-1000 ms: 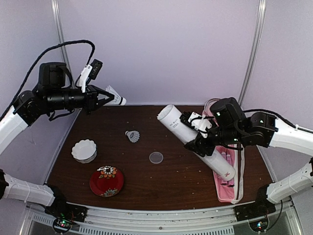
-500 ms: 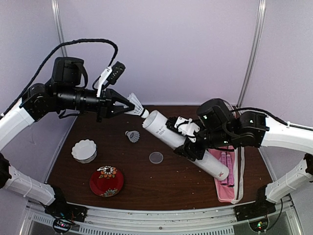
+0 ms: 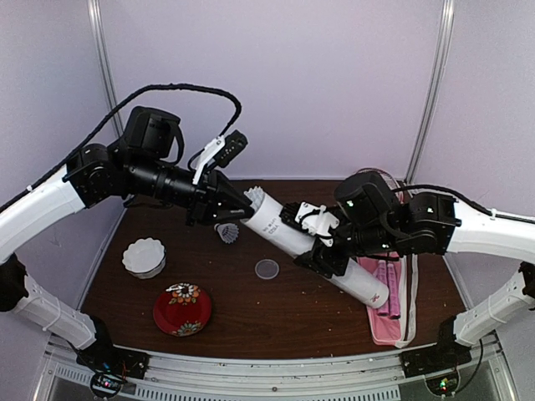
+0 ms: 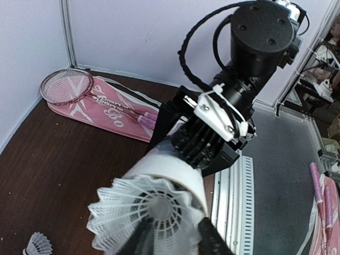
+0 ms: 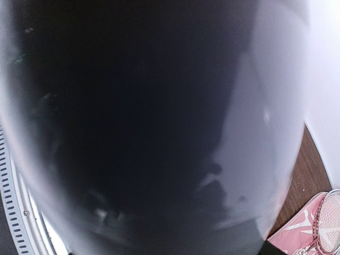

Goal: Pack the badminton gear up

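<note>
Feeding the shuttlecock (image 4: 151,212) cork-first into the white tube's (image 3: 292,238) mouth, we should keep both axes aligned. Our left arm reaches in from nine o'clock, its fingers (image 4: 212,241) flanking the feathers; pinching or loose, we cannot tell. Our right fingers (image 4: 199,146) clench the tilted tube above the counter's centre.

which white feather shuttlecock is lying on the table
The lone shuttlecock on the brown tabletop; the other shuttlecock sits at the long white tube's mouth.

I hold the tube (image 3: 309,246) slanted above the table (image 3: 292,313), a shuttlecock (image 4: 149,212) at its far-left mouth. The bag (image 3: 393,313) lies right, the bowl (image 3: 144,256) left.
</note>
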